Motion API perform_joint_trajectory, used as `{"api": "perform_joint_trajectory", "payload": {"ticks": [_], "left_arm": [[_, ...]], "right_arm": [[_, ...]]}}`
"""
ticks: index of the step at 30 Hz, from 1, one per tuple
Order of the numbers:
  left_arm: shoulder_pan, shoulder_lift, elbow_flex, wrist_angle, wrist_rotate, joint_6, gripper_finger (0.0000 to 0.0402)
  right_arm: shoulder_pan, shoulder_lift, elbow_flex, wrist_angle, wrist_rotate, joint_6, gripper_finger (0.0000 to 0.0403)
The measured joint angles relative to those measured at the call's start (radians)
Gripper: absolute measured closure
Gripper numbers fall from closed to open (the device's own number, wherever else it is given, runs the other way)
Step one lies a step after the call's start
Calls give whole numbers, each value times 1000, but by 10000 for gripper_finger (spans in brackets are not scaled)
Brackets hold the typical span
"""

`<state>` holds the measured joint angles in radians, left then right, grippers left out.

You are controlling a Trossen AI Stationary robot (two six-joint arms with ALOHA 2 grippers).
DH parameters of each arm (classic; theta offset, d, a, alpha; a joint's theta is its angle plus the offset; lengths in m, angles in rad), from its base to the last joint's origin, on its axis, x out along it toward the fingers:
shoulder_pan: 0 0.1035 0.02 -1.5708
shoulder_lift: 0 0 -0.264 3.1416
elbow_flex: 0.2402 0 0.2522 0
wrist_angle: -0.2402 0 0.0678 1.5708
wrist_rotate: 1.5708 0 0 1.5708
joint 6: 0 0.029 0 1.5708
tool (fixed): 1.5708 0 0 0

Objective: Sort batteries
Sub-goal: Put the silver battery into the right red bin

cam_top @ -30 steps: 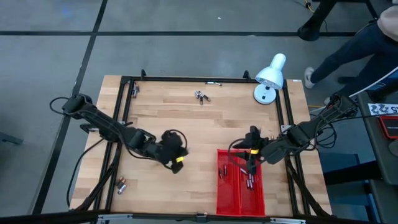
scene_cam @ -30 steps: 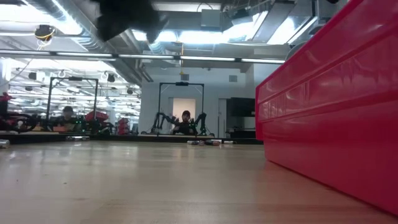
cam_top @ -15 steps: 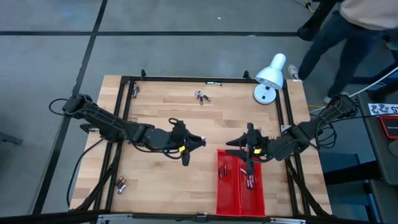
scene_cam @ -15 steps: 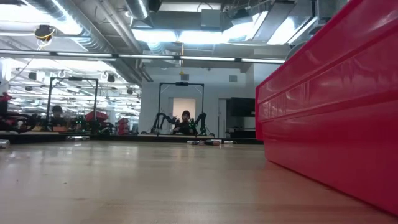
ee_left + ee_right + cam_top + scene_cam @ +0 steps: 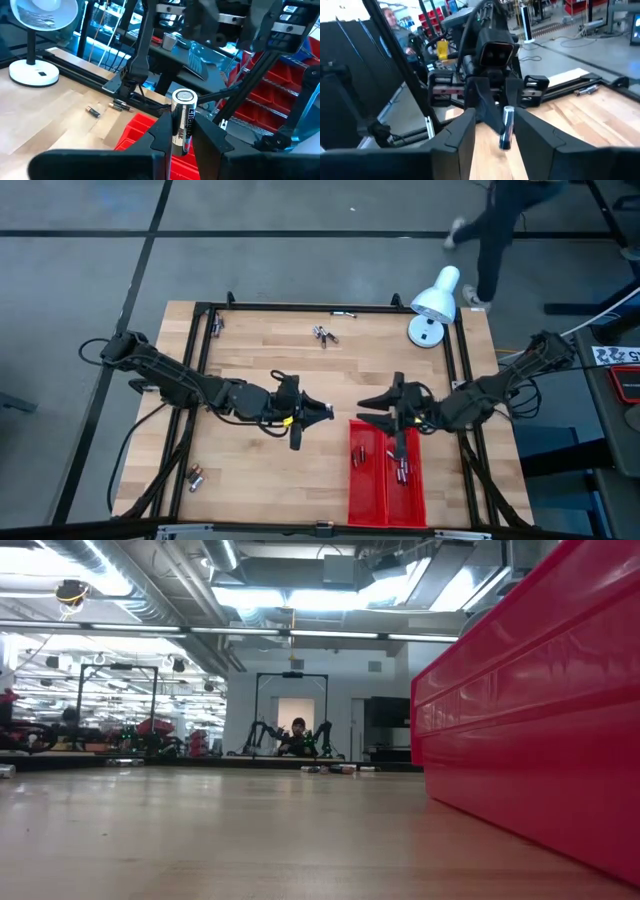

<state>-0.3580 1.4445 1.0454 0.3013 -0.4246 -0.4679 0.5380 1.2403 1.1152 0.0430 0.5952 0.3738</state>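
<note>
My left gripper [image 5: 322,412] hangs above the table's middle, pointing level toward the right edge, and is shut on one silvery battery [image 5: 183,112]. My right gripper [image 5: 366,412] faces it from the right, level and open, a short gap away. In the right wrist view the battery [image 5: 506,127] shows between that gripper's own spread fingers, farther off. Other batteries lie on the wood at the far side [image 5: 322,335], by the near left rail [image 5: 195,476], and in the red tray [image 5: 385,480]. My left gripper pinches the battery's side, around its lower half [image 5: 180,139], between its two fingers. The fingers come level from the table's left and lie across the battery. The battery stands upright, its top end [image 5: 183,96] above the fingers, lifted clear of the table.
A white desk lamp [image 5: 432,305] stands at the far right corner. The red tray's wall [image 5: 530,720] fills the right of the low view. A black frame rail [image 5: 200,380] runs around the wooden table. A person walks on the floor beyond the far right corner.
Both grippers have risen and tipped from pointing down to level, and now face each other. My left gripper has swung toward the table's right with the battery. My right gripper has come up from over the red tray. The person behind has walked on.
</note>
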Motion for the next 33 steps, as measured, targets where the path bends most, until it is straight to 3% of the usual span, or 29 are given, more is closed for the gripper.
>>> {"api": "perform_joint_trajectory", "payload": {"ticks": [7,13,18,26,33], "left_arm": [[0,0,0,144,68,63,353],[0,0,0,157,82,99,353],[7,0,0,164,83,102,353],[32,2,0,170,90,87,353],[38,3,0,140,93,72,361]], "right_arm": [[-98,66,-1,35,-209,71,203],[-100,67,-1,9,-221,122,149],[-131,79,0,16,-294,155,122],[-167,138,0,72,-328,169,116],[-181,138,0,68,-326,168,136]]}}
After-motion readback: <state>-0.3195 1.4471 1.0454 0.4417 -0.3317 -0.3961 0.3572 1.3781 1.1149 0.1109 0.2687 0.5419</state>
